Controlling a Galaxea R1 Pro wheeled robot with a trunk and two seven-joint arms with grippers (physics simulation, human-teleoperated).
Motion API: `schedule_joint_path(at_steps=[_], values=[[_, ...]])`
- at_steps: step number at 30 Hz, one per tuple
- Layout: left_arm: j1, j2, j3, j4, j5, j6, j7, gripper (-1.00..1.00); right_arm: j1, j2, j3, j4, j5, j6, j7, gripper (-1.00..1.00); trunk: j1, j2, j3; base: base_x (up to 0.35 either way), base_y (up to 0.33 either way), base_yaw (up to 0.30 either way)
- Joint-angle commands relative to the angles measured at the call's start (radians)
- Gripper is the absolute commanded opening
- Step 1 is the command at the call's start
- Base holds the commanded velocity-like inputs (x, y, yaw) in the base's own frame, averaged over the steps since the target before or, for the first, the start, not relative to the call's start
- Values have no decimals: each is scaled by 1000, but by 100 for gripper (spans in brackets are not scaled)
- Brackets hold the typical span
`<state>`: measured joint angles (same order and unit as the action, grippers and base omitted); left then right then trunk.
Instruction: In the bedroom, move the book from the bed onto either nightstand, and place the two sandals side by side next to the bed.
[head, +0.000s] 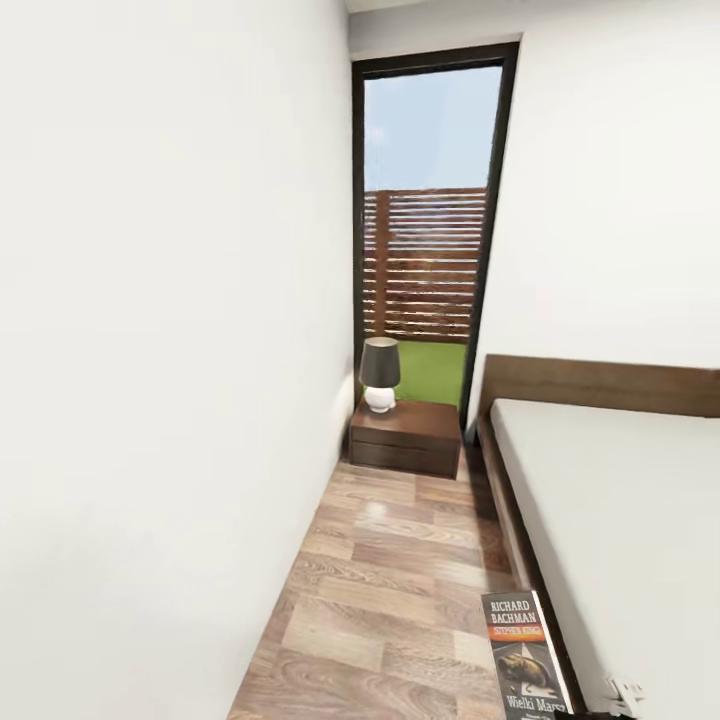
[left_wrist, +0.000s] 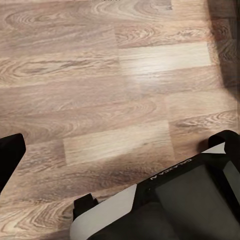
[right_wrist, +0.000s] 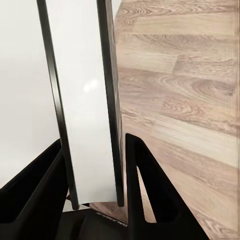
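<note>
The book (head: 522, 650), dark with white "RICHARD BACHMAN" lettering and an orange band, hangs at the lower right of the head view, over the floor beside the bed's edge. In the right wrist view my right gripper (right_wrist: 94, 142) is shut on the book (right_wrist: 82, 100), seen edge-on with white pages between dark covers. The bed (head: 620, 520), with a grey mattress and dark wood frame, runs along the right. A dark brown nightstand (head: 405, 438) stands at the far end of the aisle. My left gripper (left_wrist: 119, 150) hangs open above bare floor. The sandals are out of view.
A white wall (head: 150, 400) closes the left of a narrow wood-plank aisle (head: 390, 580). A small lamp (head: 380, 375) stands on the nightstand's left half. A tall black-framed window (head: 430, 220) is behind it. My own base (left_wrist: 175, 200) shows under the left arm.
</note>
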<state>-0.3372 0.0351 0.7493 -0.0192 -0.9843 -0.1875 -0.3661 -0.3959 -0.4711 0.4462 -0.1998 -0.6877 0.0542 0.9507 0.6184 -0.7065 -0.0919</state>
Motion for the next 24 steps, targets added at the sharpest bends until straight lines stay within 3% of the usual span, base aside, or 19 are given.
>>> schedule_joint_path(at_steps=[1, 19, 24], values=[[0, 0, 9, -1, -10, -3, -4, 100, -1, 0, 3, 0, -12, 6, 2, -100, 0, -2, -2, 0, 0, -276], [0, 0, 9, -1, -10, -3, -4, 100, -1, -1, 3, -1, -12, 6, 2, -100, 0, -2, -2, 0, 0, -270], [0, 0, 9, -1, -10, -3, -4, 100, -1, -1, 3, -1, -12, 6, 2, -100, 0, -2, -2, 22, 0, -100]])
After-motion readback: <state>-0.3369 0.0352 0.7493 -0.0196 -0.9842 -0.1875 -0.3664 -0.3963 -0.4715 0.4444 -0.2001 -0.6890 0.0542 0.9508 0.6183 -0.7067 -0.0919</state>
